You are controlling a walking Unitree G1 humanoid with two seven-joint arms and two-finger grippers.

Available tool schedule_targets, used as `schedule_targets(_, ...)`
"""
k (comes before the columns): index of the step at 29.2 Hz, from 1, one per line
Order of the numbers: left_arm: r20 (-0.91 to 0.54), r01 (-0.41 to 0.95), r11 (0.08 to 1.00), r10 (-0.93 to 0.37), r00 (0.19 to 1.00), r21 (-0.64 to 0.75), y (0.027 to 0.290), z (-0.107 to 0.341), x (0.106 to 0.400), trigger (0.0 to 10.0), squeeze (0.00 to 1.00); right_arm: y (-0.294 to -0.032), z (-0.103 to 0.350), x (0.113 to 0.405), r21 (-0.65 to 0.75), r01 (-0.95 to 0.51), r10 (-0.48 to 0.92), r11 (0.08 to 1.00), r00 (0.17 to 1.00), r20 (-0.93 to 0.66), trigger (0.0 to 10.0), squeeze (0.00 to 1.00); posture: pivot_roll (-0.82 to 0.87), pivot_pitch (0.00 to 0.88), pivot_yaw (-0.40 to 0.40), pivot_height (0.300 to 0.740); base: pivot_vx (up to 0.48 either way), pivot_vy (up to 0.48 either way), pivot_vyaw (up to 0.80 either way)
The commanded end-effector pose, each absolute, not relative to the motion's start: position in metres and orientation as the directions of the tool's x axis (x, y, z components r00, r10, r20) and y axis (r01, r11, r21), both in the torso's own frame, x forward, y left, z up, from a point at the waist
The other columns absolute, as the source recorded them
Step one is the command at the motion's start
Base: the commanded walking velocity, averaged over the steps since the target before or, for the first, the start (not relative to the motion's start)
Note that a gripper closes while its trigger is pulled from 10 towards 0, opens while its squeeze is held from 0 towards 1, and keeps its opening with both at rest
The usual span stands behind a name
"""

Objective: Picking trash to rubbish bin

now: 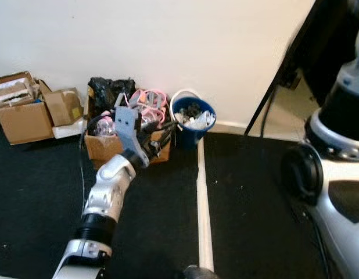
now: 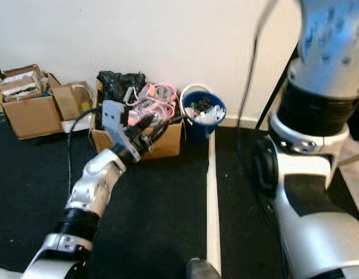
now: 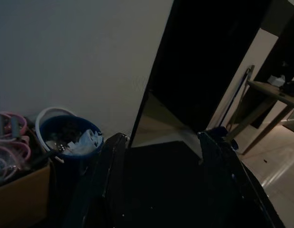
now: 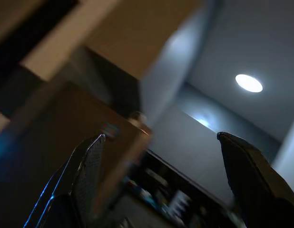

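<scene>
Blue rubbish bin (image 1: 192,121) stands on the black floor (image 1: 249,197) against the white wall (image 1: 168,40), white liner rim showing, already part-filled with pale crumpled trash (image 1: 200,121). It sits just beside the open cardboard box (image 1: 128,145) of pink hoops and dark clutter, touching or nearly so; cannot tell which. From the left pincer (image 2: 151,124) the bin lies ahead and to the robot's right, near, with the box corner between them. The left pincer hovers over the front of that box, its two black fingers (image 3: 108,175) spread apart in the left wrist view, nothing seen between them; the bin shows just outside one finger there, so the pincer's axis points past the bin rather than into it. Judgement: the left arm is the nearer one by far, and a short swing toward the robot's right would bring it over the bin mouth. No loose trash item can be made out in its grip or on the floor near it; what it is meant to pick is unclear, possibly something from the box. Right pincer (image 4: 161,190) is raised well away, its wrist view looking up at a ceiling light, fingers spread and empty. More cardboard boxes (image 1: 28,107) sit further off on the pincer's far left, along the wall.
</scene>
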State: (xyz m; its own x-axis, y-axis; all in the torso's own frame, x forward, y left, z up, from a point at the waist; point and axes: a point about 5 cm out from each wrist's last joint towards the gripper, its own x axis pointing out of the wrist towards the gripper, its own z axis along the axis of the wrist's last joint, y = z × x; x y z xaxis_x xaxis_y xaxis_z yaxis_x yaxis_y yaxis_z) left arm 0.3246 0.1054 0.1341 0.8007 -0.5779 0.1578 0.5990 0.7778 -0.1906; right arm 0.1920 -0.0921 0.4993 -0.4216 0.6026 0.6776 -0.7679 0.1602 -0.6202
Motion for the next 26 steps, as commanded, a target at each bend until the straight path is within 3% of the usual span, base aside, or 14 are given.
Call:
schedule_targets(1, 0.155, 0.603, 0.774, -0.583, 0.798, -0.193, 0.103, 0.134, 0.321, 10.0, 0.0, -0.089, 0.5, 0.178, -0.659, -0.741, 0.6, 0.129, -0.471, 0.647, 10.0, 0.0, -0.01, 0.0, -0.076, 0.74, 0.0, 0.0, 0.0)
schedule_targets(6, 0.159, 0.6, 0.775, -0.579, 0.8, -0.198, 0.104, 0.135, 0.319, 10.0, 0.0, -0.086, 0.501, 0.17, -0.654, -0.751, 0.608, 0.086, -0.481, 0.632, 10.0, 0.0, -0.02, 0.0, -0.07, 0.74, 0.0, 0.0, 0.0)
schedule_targets(8, 0.159, 0.602, 0.773, -0.581, 0.798, -0.202, 0.103, 0.135, 0.319, 10.0, 0.0, -0.088, 0.501, 0.174, -0.648, -0.753, 0.621, 0.114, -0.455, 0.638, 10.0, 0.0, -0.02, 0.0, -0.076, 0.74, 0.0, 0.0, 0.0)
schedule_targets(15, 0.161, 0.606, 0.77, -0.584, 0.796, -0.198, 0.101, 0.136, 0.319, 10.0, 0.0, -0.081, 0.498, 0.168, -0.676, -0.733, 0.624, 0.08, -0.492, 0.607, 10.0, 0.0, -0.02, 0.0, -0.081, 0.74, 0.0, 0.0, 0.0)
schedule_targets(26, 0.161, 0.609, 0.767, -0.587, 0.793, -0.201, 0.101, 0.137, 0.318, 10.0, 0.0, -0.085, 0.497, 0.172, -0.662, -0.744, 0.628, 0.089, -0.473, 0.617, 10.0, 0.0, -0.03, 0.0, -0.078, 0.74, 0.0, 0.0, 0.0)
